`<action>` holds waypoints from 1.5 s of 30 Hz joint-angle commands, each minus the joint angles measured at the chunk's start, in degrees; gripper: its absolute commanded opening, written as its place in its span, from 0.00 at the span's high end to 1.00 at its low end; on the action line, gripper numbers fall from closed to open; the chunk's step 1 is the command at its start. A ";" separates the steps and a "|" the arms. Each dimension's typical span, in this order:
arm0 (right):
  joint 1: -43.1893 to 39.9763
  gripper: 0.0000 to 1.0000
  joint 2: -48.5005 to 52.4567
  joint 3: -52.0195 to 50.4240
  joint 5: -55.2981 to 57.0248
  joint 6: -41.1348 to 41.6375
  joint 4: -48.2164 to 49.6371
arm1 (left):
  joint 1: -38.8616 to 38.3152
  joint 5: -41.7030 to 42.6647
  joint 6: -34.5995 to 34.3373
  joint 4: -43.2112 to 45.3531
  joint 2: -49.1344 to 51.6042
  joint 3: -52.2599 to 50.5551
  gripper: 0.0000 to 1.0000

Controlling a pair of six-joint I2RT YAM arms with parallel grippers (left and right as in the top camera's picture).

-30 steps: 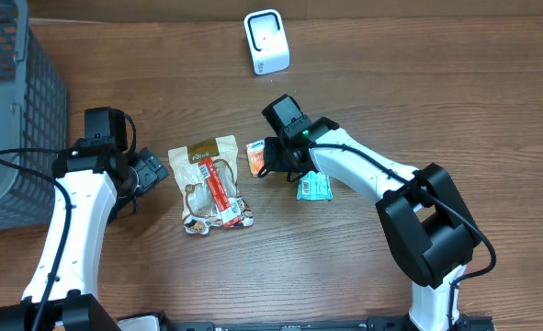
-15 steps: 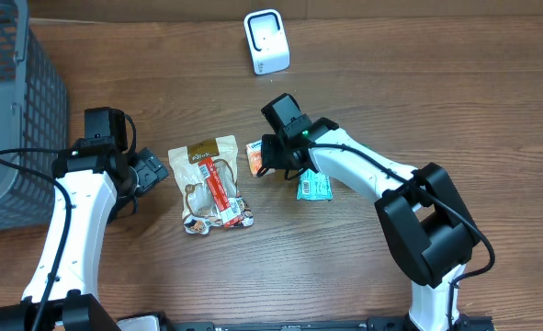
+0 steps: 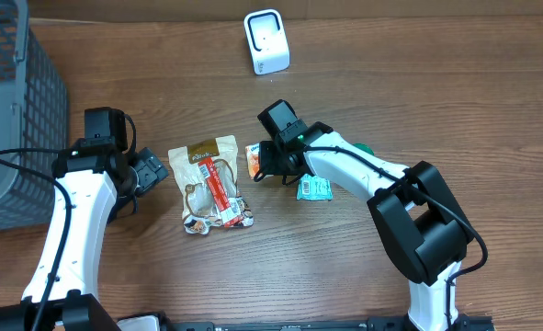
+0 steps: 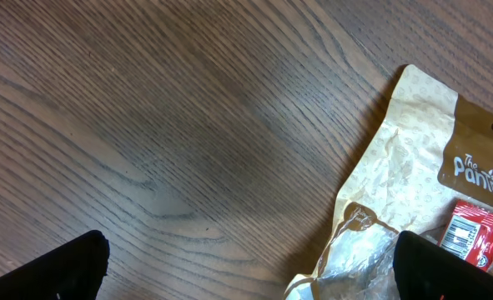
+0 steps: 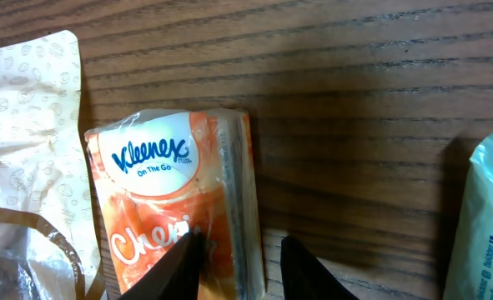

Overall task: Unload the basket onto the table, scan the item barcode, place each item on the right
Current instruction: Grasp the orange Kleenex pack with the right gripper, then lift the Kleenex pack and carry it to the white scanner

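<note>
Currently, one basket (image 3: 41, 101) stands at the left of the table (image 3: 455, 92), its contents indiscernible; on the table lie one scanner (image 3: 266, 41), one pouch (image 3: 207, 179), one tissue pack (image 5: 163, 192) and one teal pack (image 3: 315, 188). Left gripper (image 3: 152, 172) sits beside the pouch, jaws fully spread and empty. Right arm reaches leftward, right gripper (image 5: 239, 242) pointing down at the tissue pack, jaws narrowly apart astride one long edge, one finger (image 5: 179, 271) on the wrapper.

Overhead looks straight down on the whole bench (image 3: 492, 110) from afar. The 2 wrist cameras face the wood at close range; left shares the beige pouch (image 3: 197, 188), right the Kleenex pack (image 5: 167, 200).
</note>
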 commanded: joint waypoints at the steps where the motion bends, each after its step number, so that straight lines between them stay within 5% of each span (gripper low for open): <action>1: 0.33 0.69 1.01 -1.03 -0.24 0.02 -0.33 | 0.09 -0.72 0.72 0.02 0.00 -0.22 0.00; 11: 0.33 0.93 1.01 -1.14 -0.37 0.02 -0.74 | 0.09 -0.72 0.72 0.02 0.00 -0.22 0.00; 23: -1.03 0.96 0.74 2.32 -3.08 -5.09 -4.15 | 0.09 -0.72 0.72 0.02 0.00 -0.22 0.00; 32: -1.99 0.97 -3.02 18.40 7.10 -14.40 -20.39 | 0.09 -0.72 0.72 0.02 0.00 -0.22 0.00; 45: -6.75 0.96 -2.99 57.66 9.79 -22.62 -44.87 | 0.09 -0.72 0.72 0.02 0.00 -0.22 0.00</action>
